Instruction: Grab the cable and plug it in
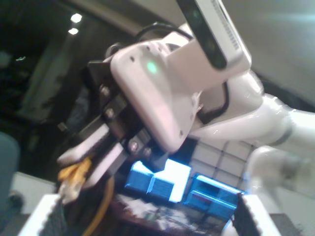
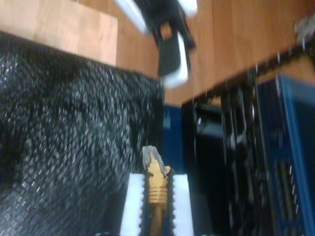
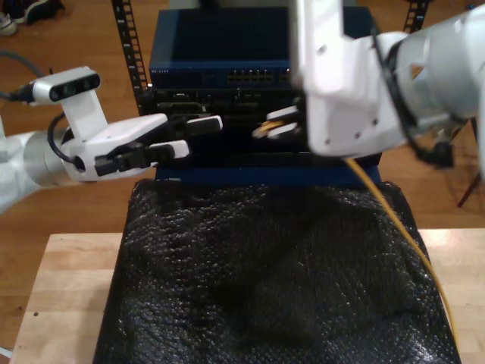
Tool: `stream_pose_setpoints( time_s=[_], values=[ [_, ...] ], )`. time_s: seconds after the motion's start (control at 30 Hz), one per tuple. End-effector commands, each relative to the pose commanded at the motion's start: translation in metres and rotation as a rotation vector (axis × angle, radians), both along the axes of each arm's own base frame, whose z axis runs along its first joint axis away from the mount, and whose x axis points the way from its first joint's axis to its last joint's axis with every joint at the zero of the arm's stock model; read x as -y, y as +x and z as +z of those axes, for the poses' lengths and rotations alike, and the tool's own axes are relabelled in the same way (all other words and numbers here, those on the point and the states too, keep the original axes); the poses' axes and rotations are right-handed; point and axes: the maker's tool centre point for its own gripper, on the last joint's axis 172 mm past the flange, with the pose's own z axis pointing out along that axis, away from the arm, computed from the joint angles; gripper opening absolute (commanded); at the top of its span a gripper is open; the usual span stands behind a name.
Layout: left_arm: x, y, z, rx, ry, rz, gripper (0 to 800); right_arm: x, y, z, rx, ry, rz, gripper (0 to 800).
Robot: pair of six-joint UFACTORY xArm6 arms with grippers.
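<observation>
The yellow-orange cable (image 3: 395,221) runs from the exterior view's lower right up over the black mat to my second gripper (image 3: 280,123). That gripper is shut on the cable's end, and the clear plug (image 2: 152,158) sticks out past its white fingers (image 2: 132,201), in front of the rack's dark face. My first gripper (image 3: 201,135) reaches in from the exterior view's left, open and holding nothing, a short way from the plug. The first wrist view looks at my second gripper (image 1: 84,162) pinching the yellow cable (image 1: 73,175).
A blue network switch (image 3: 220,47) with a row of ports (image 3: 256,76) sits on top of the rack, above dark equipment (image 3: 227,114). A black mesh mat (image 3: 273,280) covers the wooden table (image 3: 64,288). The floor is wood.
</observation>
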Motion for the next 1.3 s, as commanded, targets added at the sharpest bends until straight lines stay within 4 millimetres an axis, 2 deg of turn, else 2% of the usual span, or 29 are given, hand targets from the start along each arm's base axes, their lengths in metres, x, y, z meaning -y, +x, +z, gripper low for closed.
stream_pose_setpoints(
  time_s=[0.13,0.27,0.4,0.6,0.83,0.97,1.13,1.2,1.3],
  values=[
    [-0.003,0.001,-0.021,0.017,0.137,0.001,797,0.027,0.007,-0.015,-0.071,-0.006,-0.068,0],
    [-0.005,-0.004,-0.034,0.052,0.261,-0.004,797,0.040,0.002,-0.033,-0.161,-0.016,-0.093,0],
    [-0.009,-0.009,-0.046,0.096,0.361,-0.014,799,0.054,0.001,-0.053,-0.246,-0.035,-0.110,0],
    [-0.021,-0.015,-0.059,0.185,0.493,-0.038,798,0.091,0.008,-0.077,-0.335,-0.043,-0.183,0],
    [-0.059,-0.029,-0.098,0.227,0.713,-0.091,798,0.105,0.009,-0.107,-0.424,-0.103,-0.201,0],
    [-0.079,-0.043,-0.113,0.261,0.803,-0.140,798,0.120,0.009,-0.128,-0.465,-0.174,-0.227,0],
    [-0.117,-0.063,-0.126,0.295,0.905,-0.166,798,0.130,-0.001,-0.158,-0.556,-0.240,-0.225,0],
    [-0.128,-0.075,-0.133,0.301,0.931,-0.186,798,0.132,-0.001,-0.164,-0.567,-0.253,-0.223,0],
    [-0.141,-0.105,-0.154,0.274,0.956,-0.239,798,0.136,-0.002,-0.172,-0.583,-0.273,-0.222,0]
  ],
)
